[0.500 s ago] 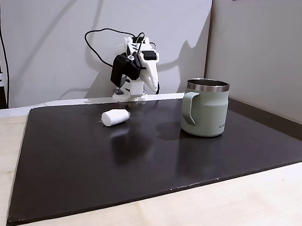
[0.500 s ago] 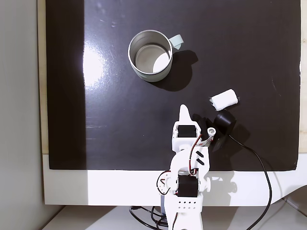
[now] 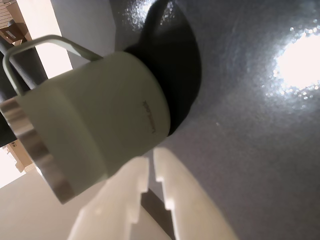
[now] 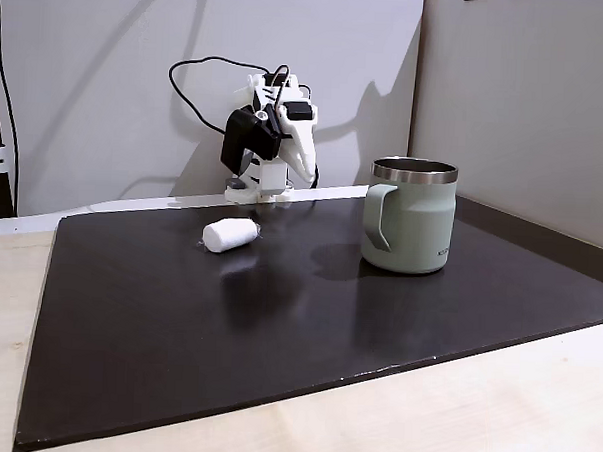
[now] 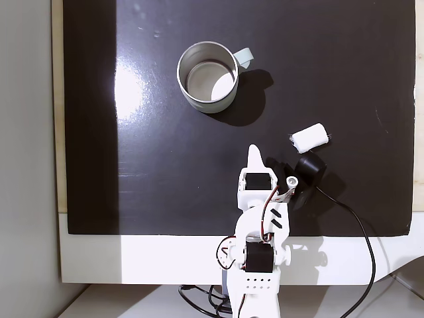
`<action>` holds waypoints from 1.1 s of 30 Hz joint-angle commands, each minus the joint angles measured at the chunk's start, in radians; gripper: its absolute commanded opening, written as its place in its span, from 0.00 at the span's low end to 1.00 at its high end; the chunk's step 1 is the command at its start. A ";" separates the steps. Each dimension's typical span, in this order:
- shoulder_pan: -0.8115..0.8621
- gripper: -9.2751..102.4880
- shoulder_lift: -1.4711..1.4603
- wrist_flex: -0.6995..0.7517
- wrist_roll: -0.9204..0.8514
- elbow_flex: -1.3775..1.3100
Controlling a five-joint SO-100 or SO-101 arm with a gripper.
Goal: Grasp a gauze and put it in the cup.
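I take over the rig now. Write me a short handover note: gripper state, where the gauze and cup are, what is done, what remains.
Gripper: shut, empty, folded back near the arm's base, tip pointing toward the cup.
Gauze: lying on its side on the black mat, to the right of the gripper in the overhead fixed view, untouched.
Cup: upright on the mat, empty, handle pointing to the right in the overhead view.
Done: nothing yet.
Left: open, reach the gauze, grasp it, carry it over the cup, drop it in.
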 commanded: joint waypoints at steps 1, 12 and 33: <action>-0.008 0.08 0.006 0.002 -0.015 -0.017; -0.035 0.08 -0.051 0.149 -0.127 -0.250; 0.258 0.14 -0.727 0.695 -0.488 -1.178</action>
